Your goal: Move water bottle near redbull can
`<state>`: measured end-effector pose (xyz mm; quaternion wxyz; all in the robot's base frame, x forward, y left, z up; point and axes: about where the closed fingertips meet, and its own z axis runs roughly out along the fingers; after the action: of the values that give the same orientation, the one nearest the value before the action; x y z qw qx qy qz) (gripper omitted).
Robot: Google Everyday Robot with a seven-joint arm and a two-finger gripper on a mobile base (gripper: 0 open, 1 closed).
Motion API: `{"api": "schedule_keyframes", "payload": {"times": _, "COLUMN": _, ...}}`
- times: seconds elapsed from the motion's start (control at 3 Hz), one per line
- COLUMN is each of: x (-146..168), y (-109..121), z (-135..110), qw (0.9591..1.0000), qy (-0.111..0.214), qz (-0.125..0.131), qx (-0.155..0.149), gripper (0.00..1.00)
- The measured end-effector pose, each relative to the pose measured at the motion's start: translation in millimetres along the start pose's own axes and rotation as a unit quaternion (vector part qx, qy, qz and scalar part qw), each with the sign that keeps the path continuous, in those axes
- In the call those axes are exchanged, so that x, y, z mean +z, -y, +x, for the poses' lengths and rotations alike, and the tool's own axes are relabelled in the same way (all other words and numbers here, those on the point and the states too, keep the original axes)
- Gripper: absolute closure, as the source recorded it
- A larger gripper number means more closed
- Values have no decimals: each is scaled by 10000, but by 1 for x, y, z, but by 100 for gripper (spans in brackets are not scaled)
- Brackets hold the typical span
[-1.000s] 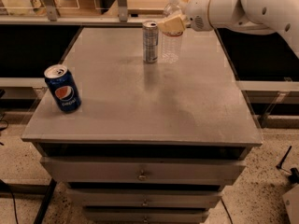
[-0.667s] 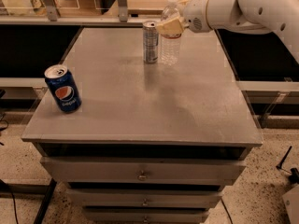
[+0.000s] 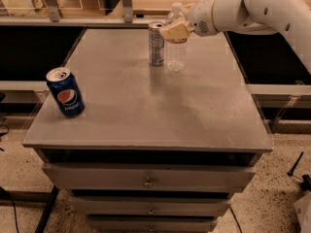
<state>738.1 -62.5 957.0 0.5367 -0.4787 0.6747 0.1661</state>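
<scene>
PINCER (image 3: 175, 31): table (image 3: 146, 115) 12 o'clock side, opening at water bottle (image 3: 176, 55) shoulder | CHANGE: bottle lower than 1 s ago, base apparently seated | POSITION: upright, just beside redbull can (image 3: 156, 42), at its 3 o'clock | STATUS: placement judged met; release under way

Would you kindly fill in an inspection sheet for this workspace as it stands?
Surface: grey cabinet top, flat.
Job's things: water bottle upright, close beside the redbull can, also upright.
Clutter: Pepsi can upright near the top's left edge in view.
Grippers: pincer at the water bottle's shoulder.
Cables: thin dark cable on the floor, lower left.
Surroundings: drawers below the top; speckled floor.
</scene>
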Motion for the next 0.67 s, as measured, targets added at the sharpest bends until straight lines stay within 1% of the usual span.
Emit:
{"api": "schedule_keyframes", "payload": {"times": 0.33, "x": 3, "y": -1, "z": 3, "qw": 10000, "qy": -11, "qz": -84, "qx": 44, "gripper": 15}}
{"api": "schedule_keyframes", "payload": {"times": 0.67, "x": 4, "y": -2, "z": 11, "qw": 9998, "qy": 8, "qz": -132, "qx": 168, "gripper": 0}}
